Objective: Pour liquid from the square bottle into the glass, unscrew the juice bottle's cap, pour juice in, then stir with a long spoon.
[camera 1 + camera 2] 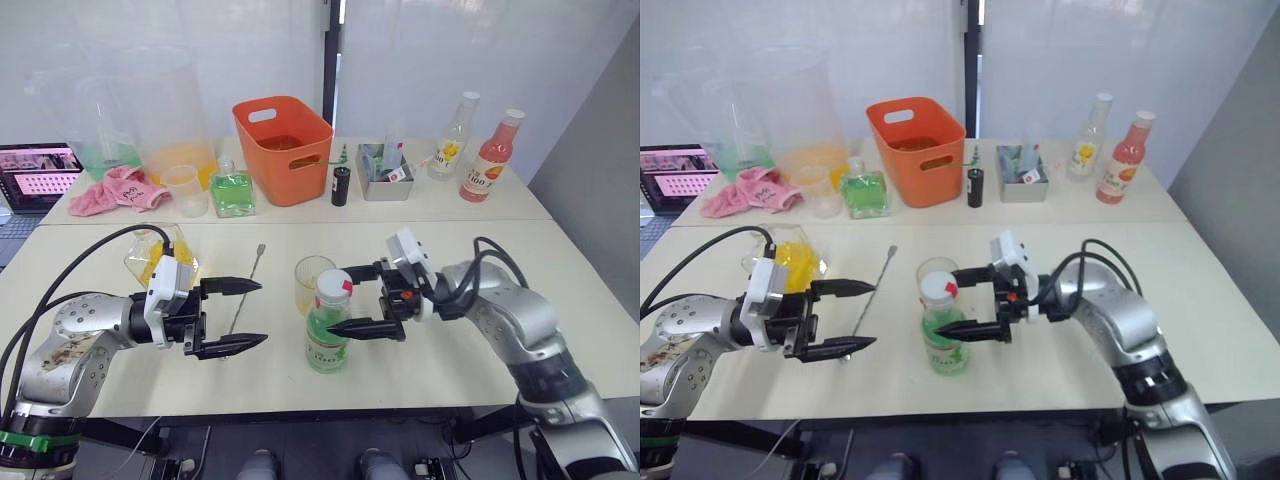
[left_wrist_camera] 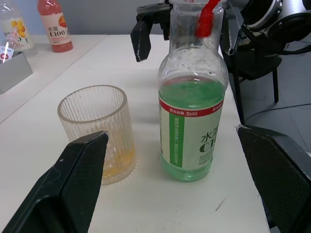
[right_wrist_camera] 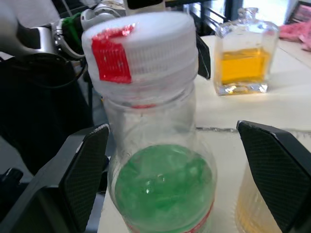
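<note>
Left eye view: juice bottle (image 1: 328,335) stands near the counter (image 1: 560,300) front edge, close to the glass (image 1: 311,282) behind it. Right end effector (image 1: 358,300) spread wide around its upper part, untouching. Left end effector (image 1: 243,314) open, empty, long spoon on the counter beside it.

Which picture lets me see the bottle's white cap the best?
The right wrist view: the cap is close up, with its red patch clear. Both eye views show it small, on the juice bottle. The left wrist view catches just its lower edge.
</note>
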Controlling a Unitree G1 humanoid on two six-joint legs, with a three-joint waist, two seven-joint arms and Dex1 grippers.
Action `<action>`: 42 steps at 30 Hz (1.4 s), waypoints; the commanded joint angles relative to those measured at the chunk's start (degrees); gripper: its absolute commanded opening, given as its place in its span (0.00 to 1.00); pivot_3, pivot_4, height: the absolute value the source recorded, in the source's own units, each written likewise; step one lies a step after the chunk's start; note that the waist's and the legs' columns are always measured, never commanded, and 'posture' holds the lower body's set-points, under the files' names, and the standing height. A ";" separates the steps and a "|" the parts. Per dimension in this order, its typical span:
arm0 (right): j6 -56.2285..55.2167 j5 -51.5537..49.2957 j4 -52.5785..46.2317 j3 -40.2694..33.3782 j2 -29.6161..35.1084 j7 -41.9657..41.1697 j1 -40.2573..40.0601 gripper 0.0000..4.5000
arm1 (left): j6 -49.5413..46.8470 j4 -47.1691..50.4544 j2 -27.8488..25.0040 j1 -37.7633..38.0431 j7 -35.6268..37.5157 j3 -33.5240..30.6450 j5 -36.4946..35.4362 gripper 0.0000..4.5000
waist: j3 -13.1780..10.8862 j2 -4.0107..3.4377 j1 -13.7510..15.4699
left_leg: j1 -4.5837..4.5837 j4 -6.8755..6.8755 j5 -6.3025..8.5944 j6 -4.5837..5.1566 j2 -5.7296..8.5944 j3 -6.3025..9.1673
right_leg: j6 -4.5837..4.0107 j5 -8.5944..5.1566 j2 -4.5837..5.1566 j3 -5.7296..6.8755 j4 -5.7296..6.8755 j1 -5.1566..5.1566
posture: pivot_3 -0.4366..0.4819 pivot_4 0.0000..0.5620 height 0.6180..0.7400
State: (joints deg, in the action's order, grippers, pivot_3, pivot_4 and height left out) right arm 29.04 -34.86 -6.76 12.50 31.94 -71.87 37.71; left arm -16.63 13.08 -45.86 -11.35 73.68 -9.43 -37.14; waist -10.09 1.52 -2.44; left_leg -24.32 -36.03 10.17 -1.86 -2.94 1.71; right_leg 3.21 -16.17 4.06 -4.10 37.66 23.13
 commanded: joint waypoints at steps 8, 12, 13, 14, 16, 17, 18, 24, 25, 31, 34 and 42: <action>-1.88 -0.90 0.44 -2.02 -1.35 -5.57 2.03 0.35 | -0.57 2.44 -1.43 0.78 0.05 -2.14 -0.95 1.00 | 0.00 0.00 0.25 | 0.02 -0.01 0.00 0.00 -0.01 0.01 | 0.00 0.00 -0.02 0.01 0.03 -0.01 | 0.48 0.27 0.99; -1.32 -1.21 -0.73 -2.78 -1.78 -4.49 1.69 0.27 | -0.52 2.41 -1.38 0.84 0.14 -2.16 -0.89 1.00 | 0.00 -0.01 0.15 | 0.01 -0.01 0.00 0.00 -0.01 0.01 | -0.01 0.00 -0.02 0.01 0.06 0.02 | 0.48 0.27 0.99; -1.06 -1.23 -1.65 -3.12 -1.86 -3.59 1.36 0.27 | -0.46 2.29 -1.36 0.79 0.22 -2.13 -0.87 1.00 | 0.00 -0.01 0.15 | 0.01 0.00 0.00 0.00 -0.01 0.01 | -0.01 0.00 -0.02 0.01 0.06 0.02 | 0.48 0.27 0.99; -0.72 -1.31 -2.85 -3.57 -2.00 -2.38 0.99 0.27 | -0.41 2.21 -1.35 0.75 0.28 -2.11 -0.84 1.00 | 0.00 -0.01 0.16 | 0.01 0.00 0.00 0.00 -0.01 0.01 | -0.01 0.00 -0.02 0.01 0.07 0.02 | 0.48 0.27 0.99; 0.64 -1.91 -6.09 -4.50 -2.12 0.53 -0.02 0.27 | -0.24 2.02 -1.26 0.71 0.36 -2.04 -0.72 1.00 | -0.01 -0.01 0.17 | 0.00 0.00 0.00 0.00 -0.01 0.02 | -0.01 0.00 -0.01 0.01 0.07 0.03 | 0.48 0.27 0.99; 2.63 -2.10 -9.76 -5.07 -1.82 3.80 -1.19 0.27 | -0.08 1.82 -1.17 0.63 0.39 -1.95 -0.60 1.00 | -0.01 -0.01 0.18 | 0.00 -0.01 0.00 0.00 0.00 0.02 | 0.00 0.00 -0.01 0.01 0.07 0.03 | 0.48 0.27 0.99; 5.23 -2.17 -13.46 -5.47 -1.31 7.23 -2.32 0.27 | 0.06 1.73 -1.07 0.69 0.40 -1.94 -0.53 1.00 | -0.01 -0.01 0.22 | -0.02 0.00 0.00 0.00 0.00 0.01 | 0.00 0.00 -0.01 0.01 0.06 0.04 | 0.48 0.27 0.99; 17.83 -5.20 -30.34 -6.62 -1.48 23.86 -6.36 0.27 | 0.81 1.07 -0.51 0.85 0.60 -1.54 -0.14 1.00 | -0.01 0.00 0.34 | -0.01 -0.01 0.00 -0.01 0.00 0.01 | 0.00 0.00 0.01 0.01 0.06 0.03 | 0.48 0.27 0.99; 19.84 -5.60 -32.39 -6.44 -2.39 27.14 -6.78 0.27 | 0.91 0.98 -0.40 0.84 0.64 -1.42 -0.10 1.00 | -0.01 0.00 0.34 | 0.00 0.00 0.00 -0.01 0.00 0.02 | -0.01 0.00 0.00 0.01 0.08 0.04 | 0.48 0.27 0.99; 22.37 -2.31 -34.56 -2.71 -6.08 36.27 -8.15 0.27 | 0.74 0.52 -0.40 0.26 1.53 -0.86 -0.35 1.00 | -0.01 0.00 0.07 | 0.00 0.00 0.00 -0.01 0.00 0.02 | -0.01 0.00 -0.01 0.00 0.07 0.04 | 0.48 0.27 0.99; 20.74 -0.18 -33.33 -0.96 -5.65 36.42 -8.72 0.27 | 0.32 0.17 -0.51 -0.32 2.05 -0.75 -0.58 1.00 | -0.01 0.00 0.33 | -0.02 -0.01 0.00 -0.01 0.01 0.01 | -0.01 0.00 0.01 0.00 0.03 0.03 | 0.48 0.27 0.99; 14.47 3.51 -28.58 3.22 -3.28 30.13 -9.19 0.27 | 0.18 -0.46 -0.39 -1.09 2.69 -0.31 -0.26 1.00 | 0.00 0.00 0.09 | 0.02 0.00 0.00 0.00 0.00 0.02 | -0.01 0.00 -0.01 0.00 0.03 0.01 | 0.48 0.27 0.99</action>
State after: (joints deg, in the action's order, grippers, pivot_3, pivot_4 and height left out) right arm 45.23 -32.72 -36.04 14.33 27.99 -40.01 28.45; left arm -16.54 12.33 -46.00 -11.62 75.98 -9.79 -37.11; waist -10.08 1.52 -2.35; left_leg -24.29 -36.03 10.17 -1.87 -2.95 1.73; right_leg 3.20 -16.17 4.04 -4.10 37.70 23.13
